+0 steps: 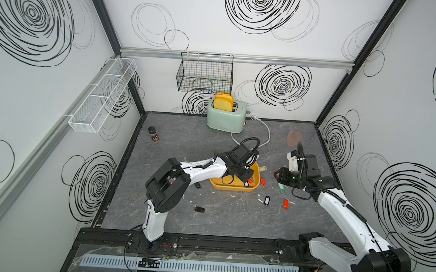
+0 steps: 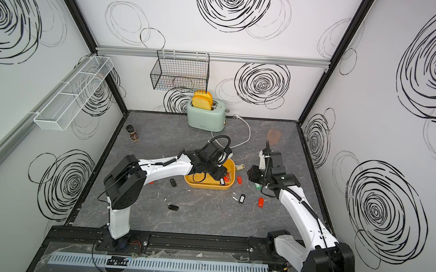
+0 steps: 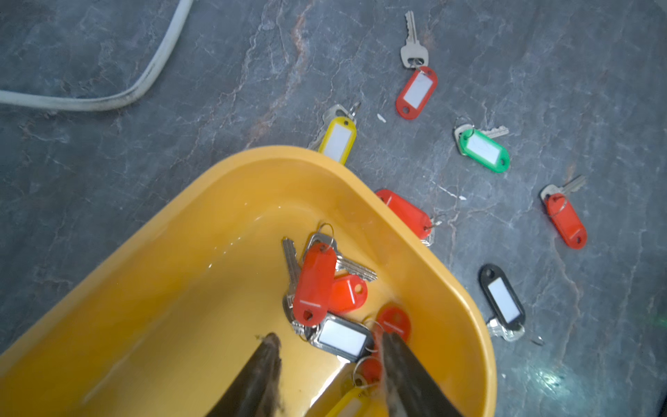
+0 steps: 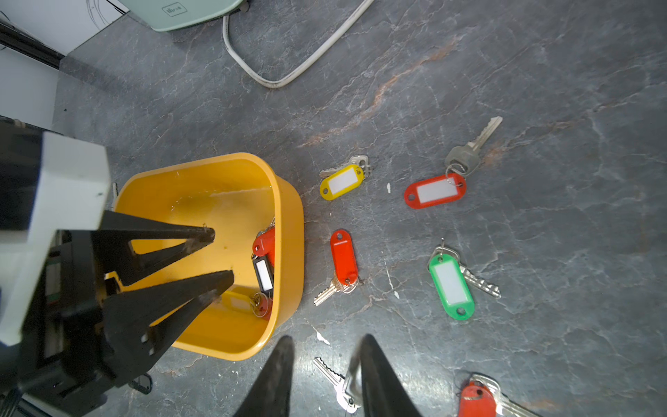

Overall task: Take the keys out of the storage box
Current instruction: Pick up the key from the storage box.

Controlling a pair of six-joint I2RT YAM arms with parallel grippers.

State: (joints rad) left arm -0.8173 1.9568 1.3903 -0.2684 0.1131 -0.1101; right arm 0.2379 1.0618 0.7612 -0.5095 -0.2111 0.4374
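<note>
Yellow storage box [image 3: 180, 289] is holding tangled keys [image 3: 314, 281] in one corner, with the left gripper [image 3: 330, 339] hovering over them, half open and empty. Interlinked rings are risking a multi-key snag or a drop. The right gripper [image 4: 326, 341], seemingly empty, is waiting part-open outside.

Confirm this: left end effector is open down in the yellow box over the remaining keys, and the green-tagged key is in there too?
Not quite. The green-tagged key lies on the table outside the yellow box, as the left wrist view shows. The left end effector is open in the box over the remaining keys.
</note>
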